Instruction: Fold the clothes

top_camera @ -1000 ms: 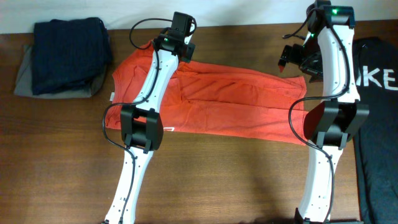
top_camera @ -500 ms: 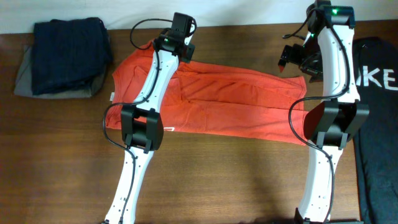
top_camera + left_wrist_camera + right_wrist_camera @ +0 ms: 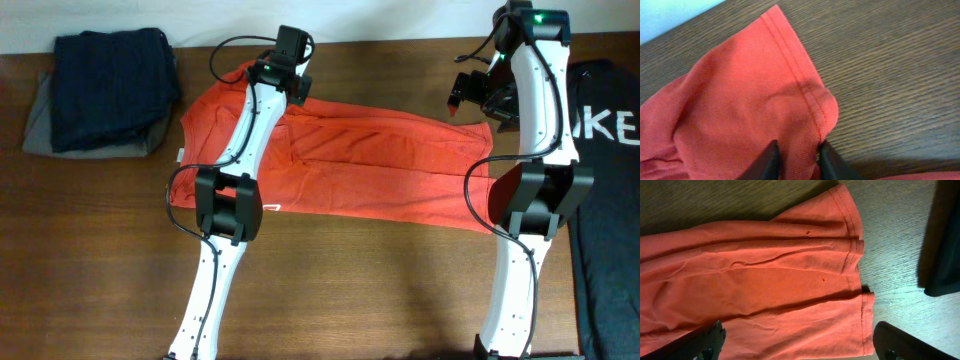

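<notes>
Presently: left gripper (image 3: 796, 152), jaws closing on the sleeve hem of the orange-red T-shirt (image 3: 380, 165); right gripper (image 3: 800, 347), jaws wide apart, empty, above the opposite hemmed end. T-shirt spread across wooden table (image 3: 350, 290). Folded navy garment (image 3: 105, 85) at the left end; black garment (image 3: 610, 130) at the right.

One orange-red T-shirt (image 3: 380, 160), one navy garment (image 3: 110, 85), one grey garment (image 3: 35, 128), one black garment (image 3: 610, 230), two robot arms: left arm (image 3: 245, 125), right arm (image 3: 540, 100).

From overhead we look straight down on the whole table (image 3: 350, 300). Each wrist view sits close above the orange T-shirt (image 3: 380, 170), which all three share.
</notes>
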`<state>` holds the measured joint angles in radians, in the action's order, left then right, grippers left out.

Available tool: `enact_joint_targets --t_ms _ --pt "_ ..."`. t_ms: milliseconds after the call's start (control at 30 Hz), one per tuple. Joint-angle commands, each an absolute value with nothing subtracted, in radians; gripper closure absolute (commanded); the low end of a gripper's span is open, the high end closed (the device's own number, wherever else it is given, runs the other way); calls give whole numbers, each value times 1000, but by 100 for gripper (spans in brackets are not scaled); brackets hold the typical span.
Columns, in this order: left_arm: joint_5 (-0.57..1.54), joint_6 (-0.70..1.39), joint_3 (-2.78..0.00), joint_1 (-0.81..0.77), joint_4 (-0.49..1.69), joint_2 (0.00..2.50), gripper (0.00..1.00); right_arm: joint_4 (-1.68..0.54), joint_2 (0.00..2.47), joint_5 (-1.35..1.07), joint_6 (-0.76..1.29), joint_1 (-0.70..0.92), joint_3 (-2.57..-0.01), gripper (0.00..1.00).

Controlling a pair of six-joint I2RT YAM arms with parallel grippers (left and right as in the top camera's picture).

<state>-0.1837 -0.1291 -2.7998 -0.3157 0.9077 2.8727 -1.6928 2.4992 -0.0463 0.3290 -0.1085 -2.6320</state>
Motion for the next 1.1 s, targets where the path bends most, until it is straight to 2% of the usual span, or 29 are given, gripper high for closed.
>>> enact_joint_targets --t_ms 0,33,67,533,1067 --pt "-178 -136 -2804 -307 915 2883 90 -1695 2476 -41 323 -104 -2636 1" --pt "-181 -136 -2808 -307 921 2883 97 -1695 2476 -41 323 -104 -2636 1" --pt "-182 -125 -2828 -307 939 2880 99 -1695 2476 -41 323 -104 -2636 1" --pt "-243 -38 -3125 -307 1189 2809 99 -1698 2476 -41 323 -104 -2636 1" --pt "-297 83 -3139 -305 1478 2797 94 -1699 2476 -113 322 -104 -2636 1"
